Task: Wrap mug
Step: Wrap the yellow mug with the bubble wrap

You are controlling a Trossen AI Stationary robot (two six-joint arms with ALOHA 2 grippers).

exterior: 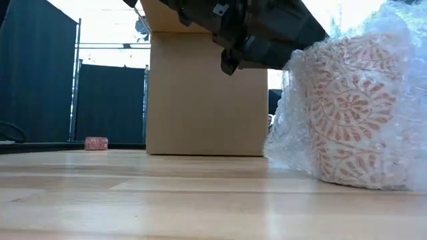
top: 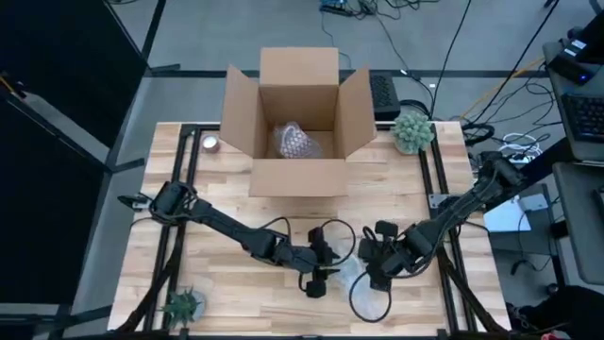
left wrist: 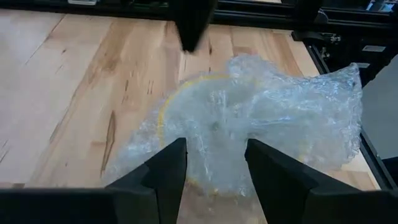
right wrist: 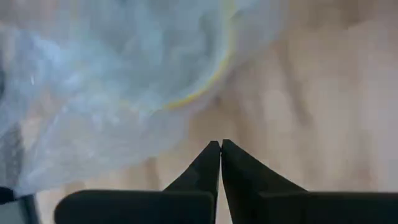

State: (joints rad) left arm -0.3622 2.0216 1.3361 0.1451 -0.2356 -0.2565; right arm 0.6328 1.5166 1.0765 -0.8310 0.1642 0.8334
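Note:
The mug (exterior: 353, 113), cream with an orange pattern, sits on the table's near middle under loose clear bubble wrap (left wrist: 261, 118) (top: 347, 272). A yellow rim (left wrist: 163, 112) shows through the wrap. My left gripper (left wrist: 214, 177) (top: 319, 274) is open just left of the bundle, its fingers on either side of the wrap's near edge. My right gripper (right wrist: 219, 149) (top: 373, 269) is shut just right of the bundle, above bare table, with nothing between its fingers. My left gripper comes at the bundle slanting down from the table's left. A fold of the bubble wrap (left wrist: 214, 155) lies between its open fingers (left wrist: 168, 171). Whether they touch it I cannot tell.
An open cardboard box (top: 297, 175) stands at the far middle with a bubble-wrapped item (top: 294, 142) inside. A small plant (top: 412, 130) stands at the far right, another (top: 182, 304) at the near left. A small round thing (top: 209, 144) lies left of the box.

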